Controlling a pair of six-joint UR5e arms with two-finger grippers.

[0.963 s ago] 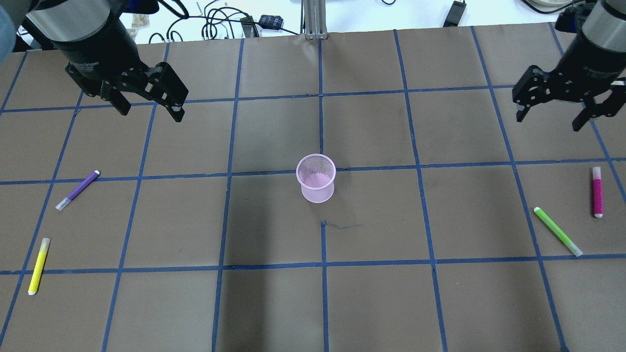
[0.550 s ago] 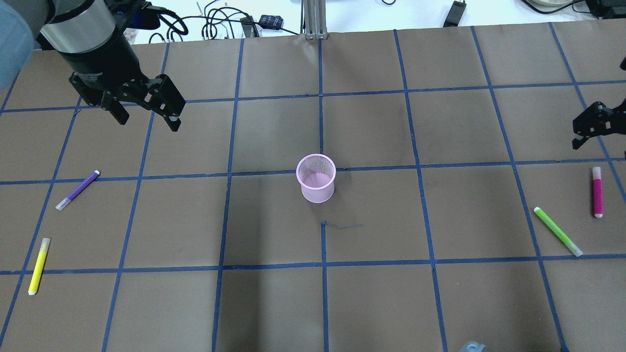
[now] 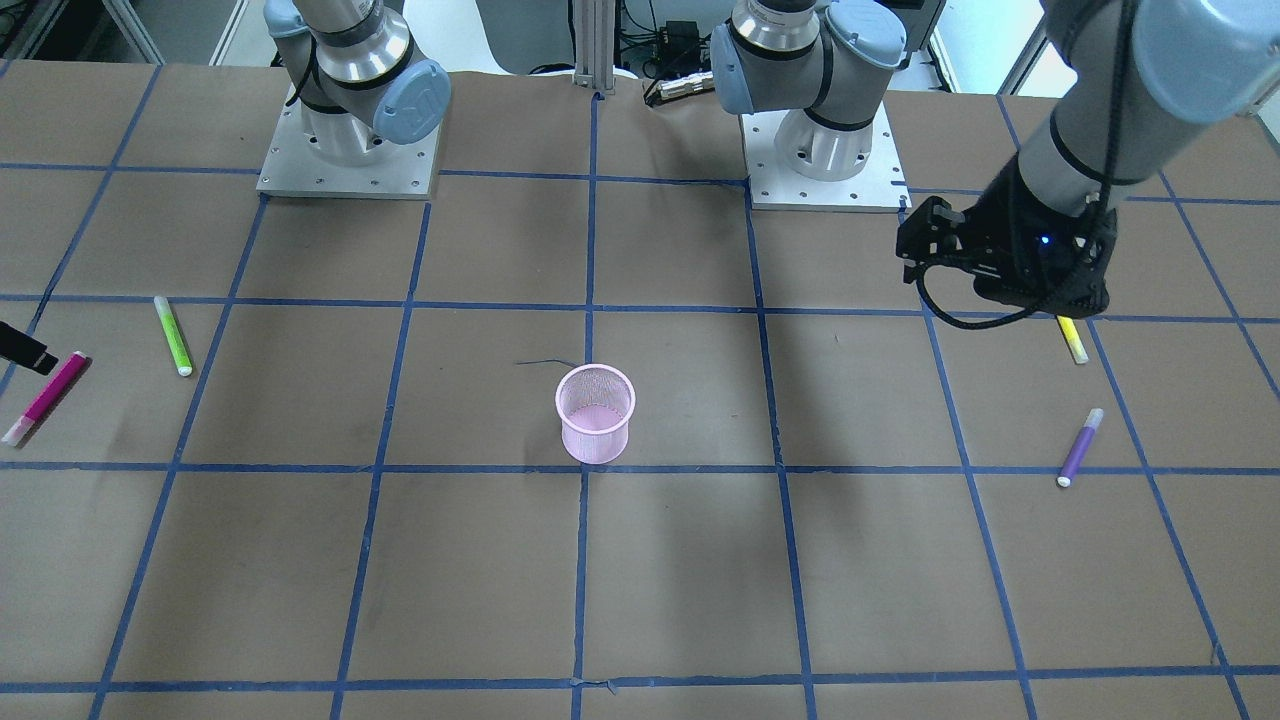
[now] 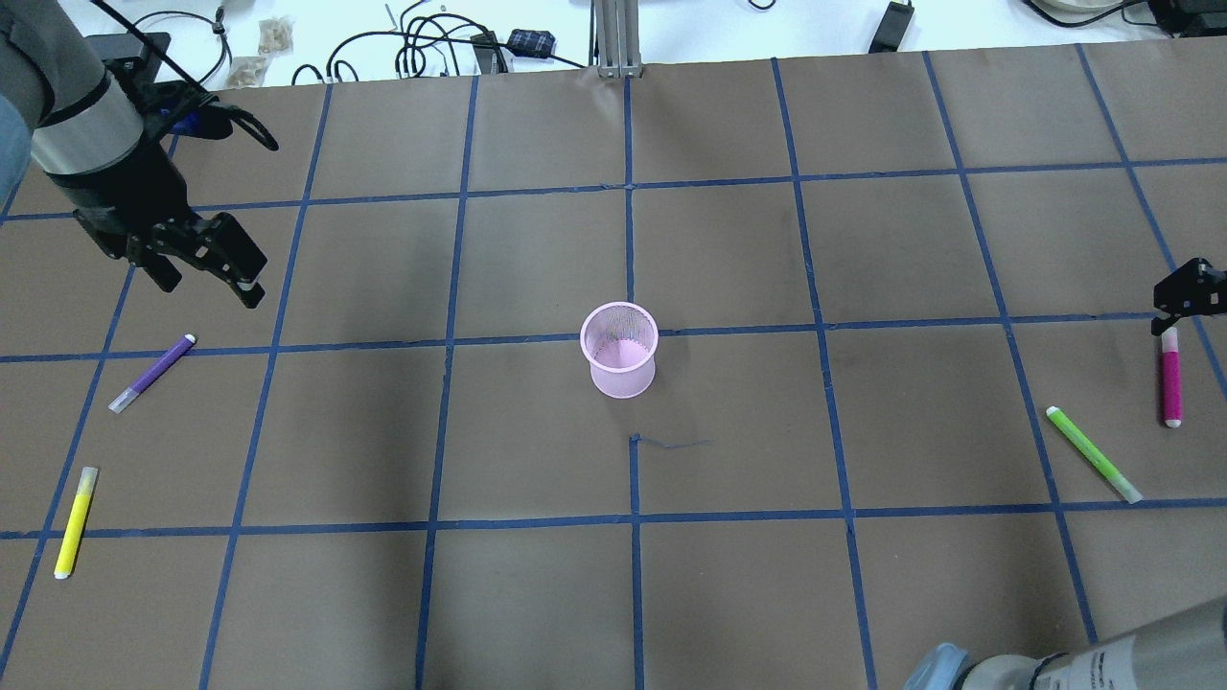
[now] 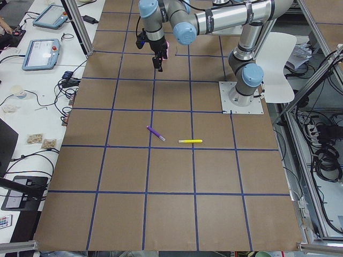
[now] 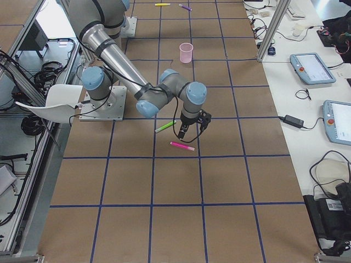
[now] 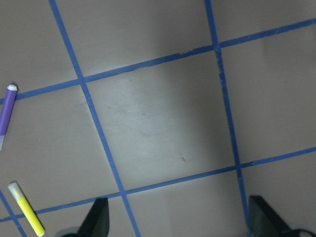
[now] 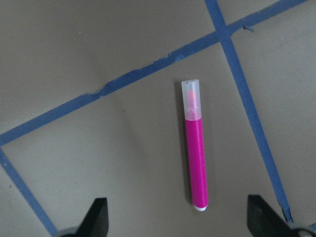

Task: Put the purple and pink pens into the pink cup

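Overhead: the pink cup [image 4: 620,364] stands upright near the middle of the table [image 4: 729,585]. The purple pen [image 4: 153,372] lies flat far out on the left side, with a yellow pen [image 4: 75,522] nearer the robot. The left tool [image 4: 211,287] hangs in the air apart from the purple pen, its 2 fingers spread and holding nothing. The pink pen [image 4: 1170,377] lies flat at the far right, with a green pen [image 4: 1093,453] near it.

Front-facing: the purple and pink pens lie on opposite sides of the cup, both well apart from it.

Exterior left: the left tool is raised over the table, with the purple and yellow pens lying nearer the camera.

Exterior right: the right tool [image 6: 193,129] hangs directly over the pink pen, the green pen just beside.

Left wrist: both fingertips [image 7: 96,219] stand wide apart over bare table, and the purple pen shows at the left edge.

Right wrist: the tool is spread wide and empty. The pink pen lies untouched on the table below, between the 2 fingers.
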